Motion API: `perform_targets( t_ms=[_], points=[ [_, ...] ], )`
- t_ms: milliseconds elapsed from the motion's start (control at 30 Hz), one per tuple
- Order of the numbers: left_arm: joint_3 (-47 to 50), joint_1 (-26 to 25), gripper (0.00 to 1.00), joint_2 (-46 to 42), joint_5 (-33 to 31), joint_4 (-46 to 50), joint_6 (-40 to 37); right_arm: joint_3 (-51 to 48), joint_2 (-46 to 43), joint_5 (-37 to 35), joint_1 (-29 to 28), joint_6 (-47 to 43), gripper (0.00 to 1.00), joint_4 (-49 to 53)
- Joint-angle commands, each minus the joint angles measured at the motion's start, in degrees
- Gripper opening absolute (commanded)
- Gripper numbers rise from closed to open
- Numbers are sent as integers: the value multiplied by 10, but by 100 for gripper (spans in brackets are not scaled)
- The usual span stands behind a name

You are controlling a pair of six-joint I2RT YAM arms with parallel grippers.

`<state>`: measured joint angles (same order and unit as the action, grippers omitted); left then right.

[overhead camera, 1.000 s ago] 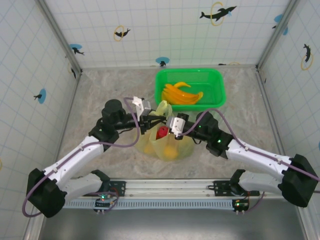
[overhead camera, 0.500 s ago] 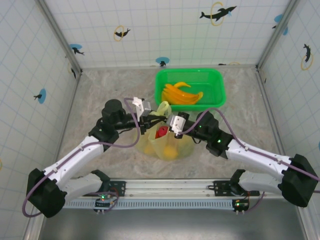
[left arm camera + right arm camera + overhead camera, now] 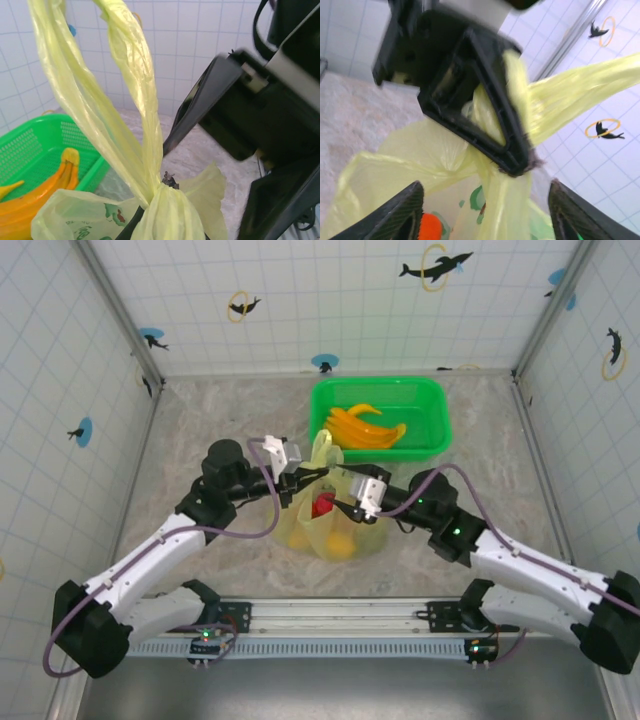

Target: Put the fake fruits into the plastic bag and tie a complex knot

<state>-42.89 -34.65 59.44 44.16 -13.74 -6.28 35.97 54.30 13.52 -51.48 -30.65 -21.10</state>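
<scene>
Bag [image 3: 298,530] sat on the surface [image 3: 200,420] just ahead of the arm bases, between the two arms. A red fruit [image 3: 322,506] and an orange fruit [image 3: 341,544] showed through its film.

Above the bag body, the handles [image 3: 134,75] were gathered into a twisted neck and rose from it as a loop. Left pincer [image 3: 312,476] was clamped narrow on the handles at that neck. Right pincer [image 3: 485,200] stood wide, one finger on either side of the neck, gripping nothing.

Beyond the bag, the basket [image 3: 380,381] held several bananas [image 3: 362,428], not yet bagged.

Hazards, as judged:
- Slip. One pincer alone held the twist. If the thin film slid out of it, the twist would likely unwind.
- Tear. A hard upward pull on the loaded bag could stretch or split the handles.
- Miss. Closing the right pincer off-centre could catch loose film rather than the neck.
- Sequence. Tightening the knot now would shut the bananas out.
</scene>
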Motion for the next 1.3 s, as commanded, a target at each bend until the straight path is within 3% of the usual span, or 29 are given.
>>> perform_targets(
  t_ms=[0,100,200,267,367,433,600,733,867,933,967,1267],
  points=[
    [-7,1,0,-12,-13,0,-46,0,-37,25,23,72,71,-17],
    [-10,-1,0,-7,-11,9,-64,45,-22,-2,45,219,73,-37],
    [-12,-15,0,-7,-27,30,-99,142,25,12,74,352,74,35],
    [-12,-25,0,-7,-35,41,-113,188,59,52,90,406,72,67],
    [-17,-30,0,-6,-39,55,-125,223,93,52,92,465,69,80],
    [-17,-31,0,-7,-44,57,-128,247,112,107,104,490,69,96],
    [-19,-31,0,-6,-53,57,-129,272,140,171,107,499,67,139],
    [-19,-31,0,-9,-59,58,-131,274,139,172,108,500,58,163],
    [-21,-31,0,-4,-66,59,-126,278,142,188,107,505,30,183],
    [-24,-31,0,1,-69,61,-118,282,139,179,106,497,4,188],
    [-25,-31,0,2,-70,60,-111,278,131,161,107,494,0,185],
    [-7,-31,0,-4,-73,35,-52,242,63,51,116,457,0,154]
  ],
)
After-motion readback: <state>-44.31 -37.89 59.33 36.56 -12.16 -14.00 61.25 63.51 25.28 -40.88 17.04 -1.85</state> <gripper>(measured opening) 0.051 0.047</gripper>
